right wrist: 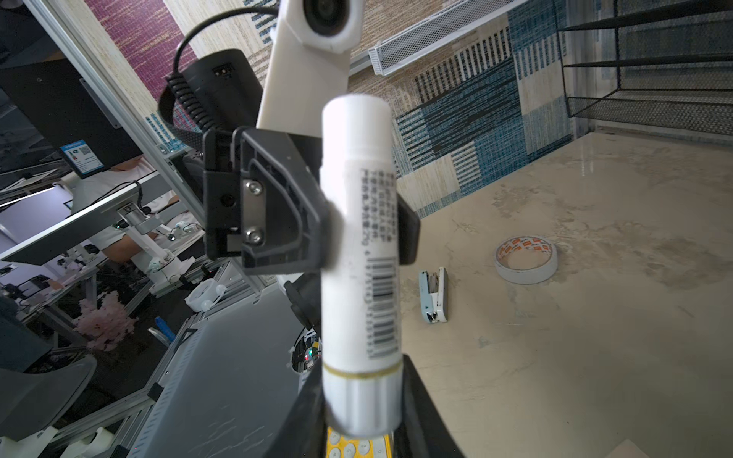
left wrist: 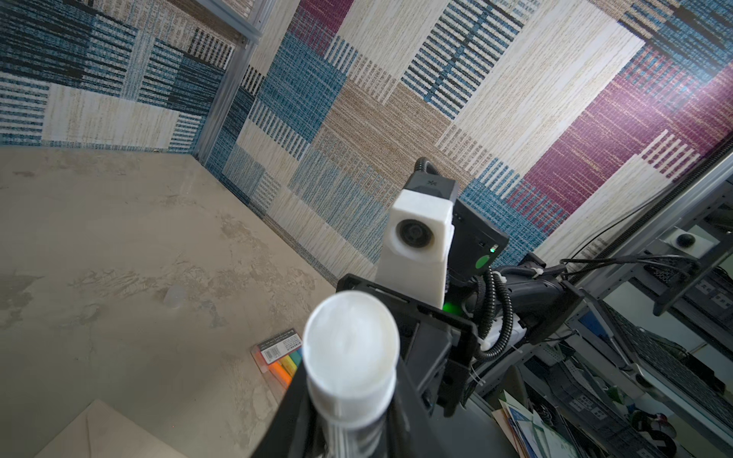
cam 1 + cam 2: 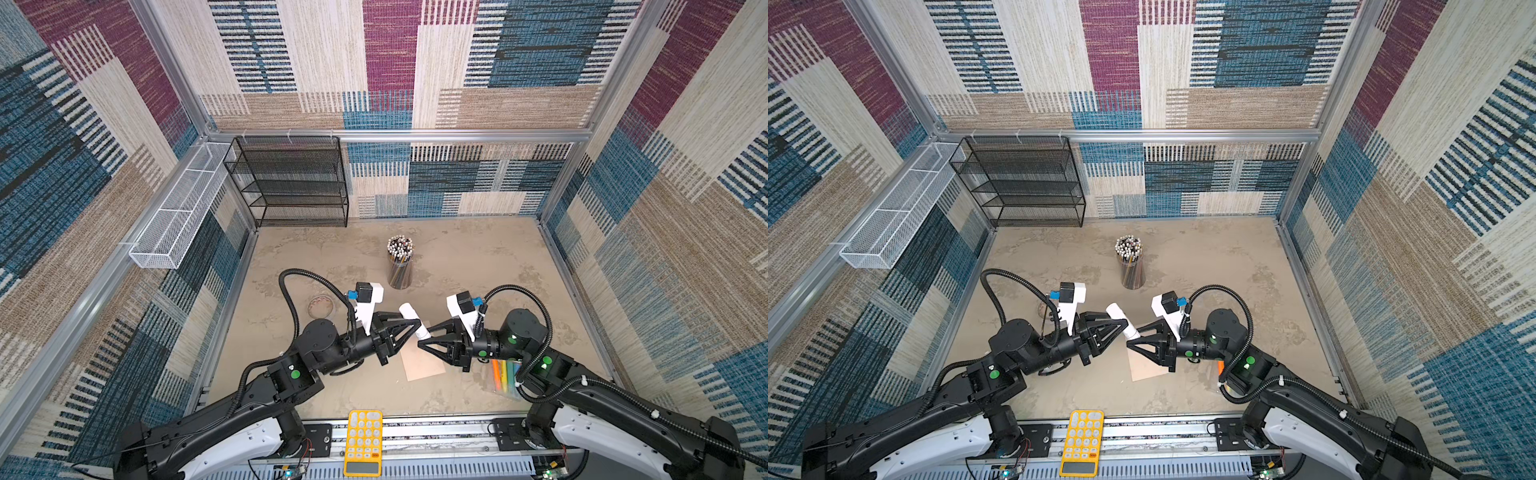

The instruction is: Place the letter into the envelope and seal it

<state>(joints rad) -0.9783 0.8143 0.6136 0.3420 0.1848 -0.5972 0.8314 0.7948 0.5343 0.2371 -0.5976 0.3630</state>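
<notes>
White glue stick (image 3: 408, 312) above the envelope (image 3: 424, 368) on the desk (image 3: 332, 257); left fingers (image 3: 401, 330) clamped at mid-length, right fingers (image 3: 442, 348) closed on its end

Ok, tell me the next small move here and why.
Probably pull the right gripper straight away to uncap the glue stick. The left gripper clamps its middle, the right one grips what looks like the cap end, and the envelope lies on the table below.
</notes>
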